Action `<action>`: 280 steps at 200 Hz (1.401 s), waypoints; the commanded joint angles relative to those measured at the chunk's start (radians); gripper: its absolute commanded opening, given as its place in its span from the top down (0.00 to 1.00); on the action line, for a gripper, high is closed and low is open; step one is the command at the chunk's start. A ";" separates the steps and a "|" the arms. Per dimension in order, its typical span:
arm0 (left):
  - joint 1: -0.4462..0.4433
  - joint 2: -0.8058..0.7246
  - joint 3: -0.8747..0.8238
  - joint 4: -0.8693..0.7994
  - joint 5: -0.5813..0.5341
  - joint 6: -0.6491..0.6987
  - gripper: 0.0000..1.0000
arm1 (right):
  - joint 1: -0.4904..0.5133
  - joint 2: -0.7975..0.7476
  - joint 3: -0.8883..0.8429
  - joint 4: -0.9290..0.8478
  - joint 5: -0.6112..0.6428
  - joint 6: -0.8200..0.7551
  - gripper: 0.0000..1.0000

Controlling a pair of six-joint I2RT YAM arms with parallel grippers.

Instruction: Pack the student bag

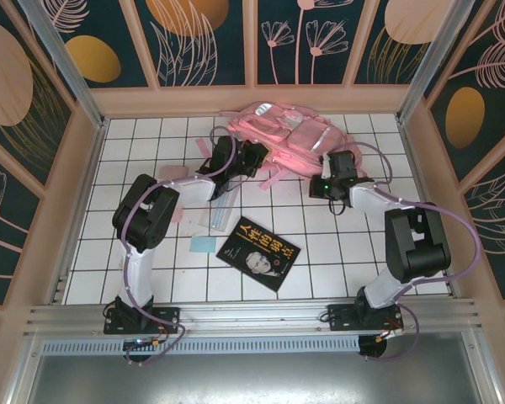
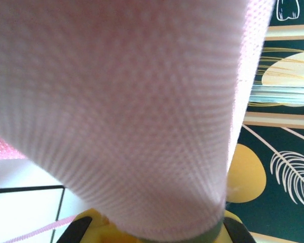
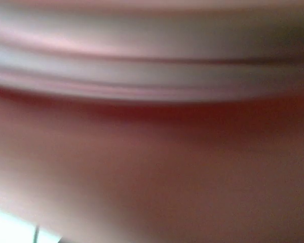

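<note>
By the far wall, student bag — fabric pinched in left jaws.

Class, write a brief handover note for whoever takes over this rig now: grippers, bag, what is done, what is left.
Left gripper: shut on pink fabric at the left edge of the bag.
Right gripper: shut, at the bag's right side; hold unclear.
Bag lies far middle of the table.
Done: both arms at the bag.
Left: book and blue card lie on the table, unpacked.
</note>
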 commanded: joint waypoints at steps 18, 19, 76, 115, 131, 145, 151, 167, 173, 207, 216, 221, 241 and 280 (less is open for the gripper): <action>0.059 0.031 0.059 -0.010 -0.069 0.126 1.00 | -0.034 -0.085 0.018 -0.209 0.002 0.031 1.00; 0.059 0.032 0.062 -0.011 -0.068 0.127 1.00 | -0.033 -0.087 0.018 -0.211 -0.002 0.032 1.00; 0.060 0.230 0.346 -0.153 0.023 0.257 0.82 | 0.126 -0.101 0.038 -0.185 -0.377 0.138 1.00; 0.059 0.228 0.427 -0.288 0.038 0.340 0.15 | 0.179 -0.042 0.034 0.093 -0.473 0.316 1.00; 0.061 0.146 0.337 -0.309 0.032 0.365 0.11 | 0.180 0.006 0.057 0.185 -0.490 0.372 1.00; 0.059 0.059 0.198 -0.278 0.025 0.352 0.11 | 0.183 0.049 0.095 0.232 -0.512 0.398 1.00; 0.059 0.019 0.128 -0.246 0.025 0.334 0.12 | 0.183 0.065 0.111 0.243 -0.523 0.403 1.00; 0.057 -0.065 -0.059 -0.115 0.037 0.241 0.15 | 0.189 0.099 0.158 0.245 -0.546 0.402 1.00; 0.052 -0.085 -0.120 -0.055 0.044 0.196 0.16 | 0.193 0.109 0.171 0.241 -0.555 0.404 1.00; -0.011 -0.081 -0.204 0.163 0.086 0.027 0.19 | 0.217 0.134 0.196 0.198 -0.576 0.408 1.00; -0.025 -0.066 -0.181 0.178 0.082 0.015 0.19 | 0.224 0.127 0.189 0.185 -0.571 0.409 1.00; -0.031 -0.053 -0.165 0.184 0.078 0.013 0.19 | 0.228 0.121 0.182 0.178 -0.569 0.411 1.00; -0.042 0.011 -0.110 0.247 0.071 -0.017 0.20 | 0.239 0.085 0.149 0.160 -0.567 0.421 1.00; -0.055 0.151 -0.036 0.383 0.083 -0.109 0.66 | 0.255 0.025 0.103 0.100 -0.586 0.421 1.00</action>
